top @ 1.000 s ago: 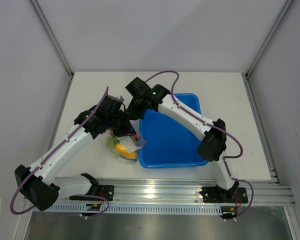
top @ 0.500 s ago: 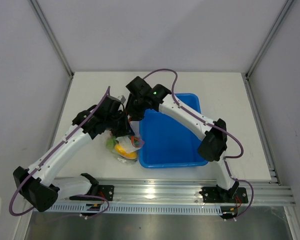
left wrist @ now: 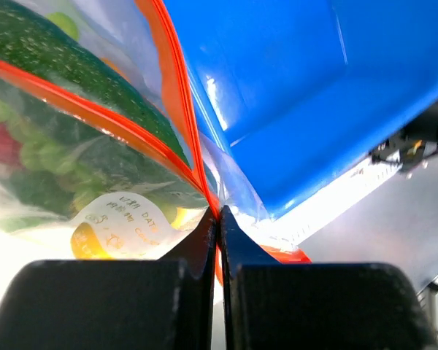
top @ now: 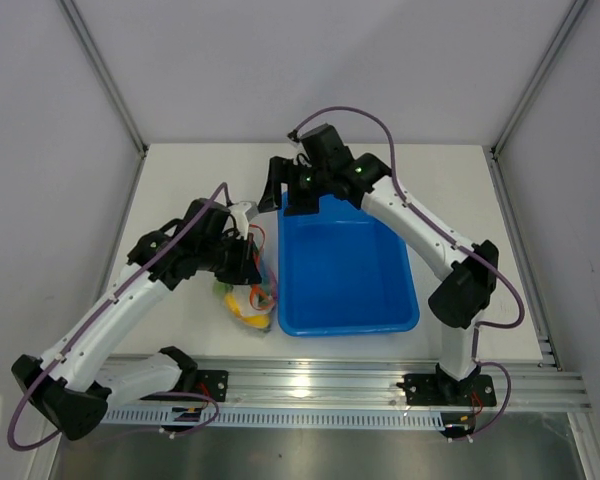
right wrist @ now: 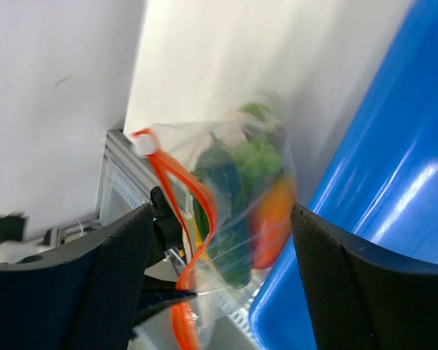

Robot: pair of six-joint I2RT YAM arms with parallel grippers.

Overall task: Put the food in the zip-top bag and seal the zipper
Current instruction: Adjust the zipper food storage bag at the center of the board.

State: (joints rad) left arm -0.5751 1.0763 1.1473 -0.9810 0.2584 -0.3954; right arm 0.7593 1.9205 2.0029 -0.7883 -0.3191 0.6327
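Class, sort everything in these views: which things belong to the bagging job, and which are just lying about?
Belongs to the job:
zip-top bag
zipper
food inside it
left pincer, shut on the zipper

Just lying about:
blue tub

The zip-top bag (top: 252,308) lies on the table (top: 190,170) at centre left of the overhead frame, just left of the tub (top: 345,280), with the food (top: 238,300) inside.

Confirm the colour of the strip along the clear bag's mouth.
Red-orange. The zipper shows best in the left wrist view, pinched in the left gripper.
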